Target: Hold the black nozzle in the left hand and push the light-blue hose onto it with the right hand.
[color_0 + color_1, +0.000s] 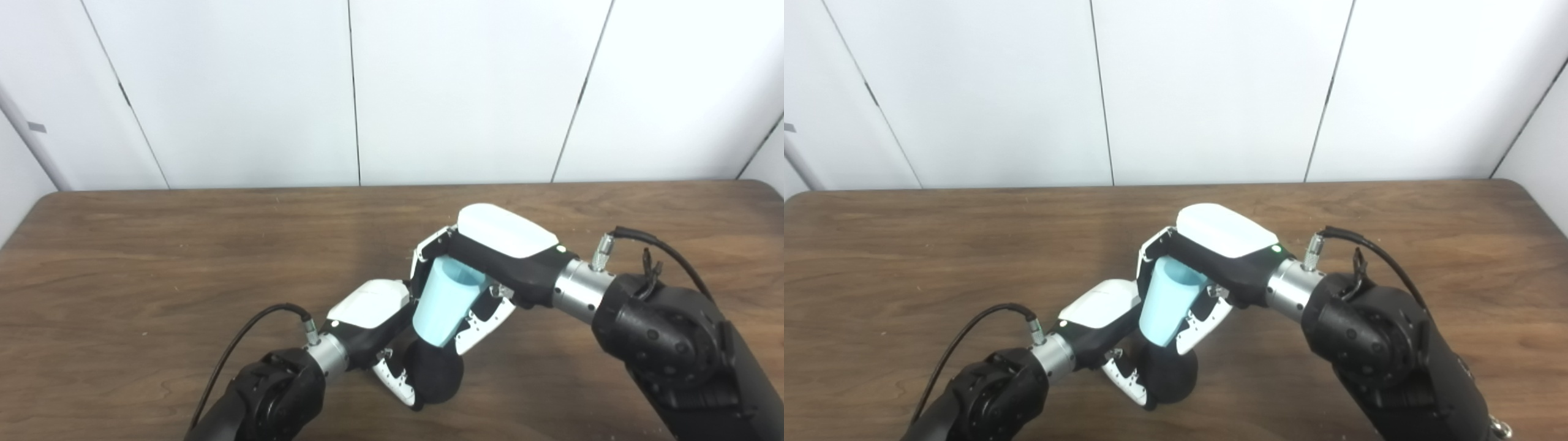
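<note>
Left hand (392, 331): closed around black nozzle (436, 375), low over worktop (153, 263).
Right hand (490, 263): closed on light-blue hose (442, 303) above nozzle.
Advice: press straight down the nozzle's axis, left steady.

My left hand (386, 331) and right hand (490, 257) wear glossy white plastic shells over matt black. The light-blue hose (444, 303) looks smooth, satiny plastic; below it, the black nozzle (436, 376) is matt. The table (153, 263) is grained brown wood.

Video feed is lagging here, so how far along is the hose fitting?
Both pickups look done: left hand grips the black nozzle, right hand holds the light-blue hose. The hose's narrow end meets the nozzle top. Seating can't be judged; a final push may remain.
</note>
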